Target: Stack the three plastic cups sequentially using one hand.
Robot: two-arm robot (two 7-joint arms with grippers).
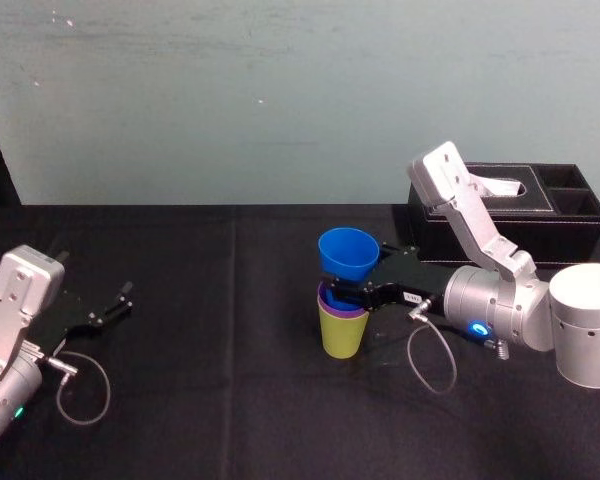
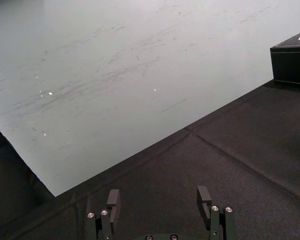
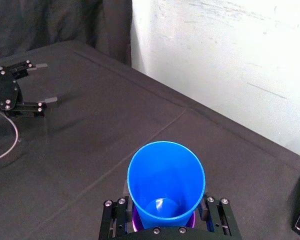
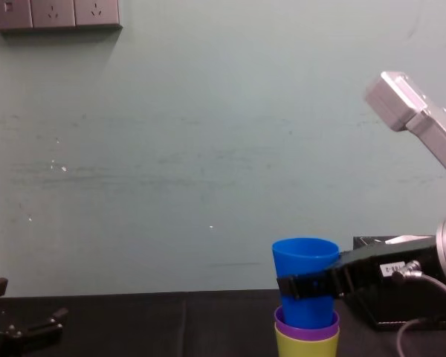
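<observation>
- Stage of the job?
- Last cup. Right gripper (image 1: 348,292) is clamped on the blue cup (image 1: 347,253), whose base sits inside the purple cup (image 1: 329,302), itself nested in the lime-yellow cup (image 1: 342,335) mid-table.
- Next move?
- Probably let go now, so the blue cup drops into place. Left gripper (image 1: 110,305) is parked far left, fingers apart.

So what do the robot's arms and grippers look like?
The left gripper and right gripper are black clamps, each trailing a looping grey cable. Both arms are silver-grey with boxy links; the right arm carries a blue light and a white label.
</observation>
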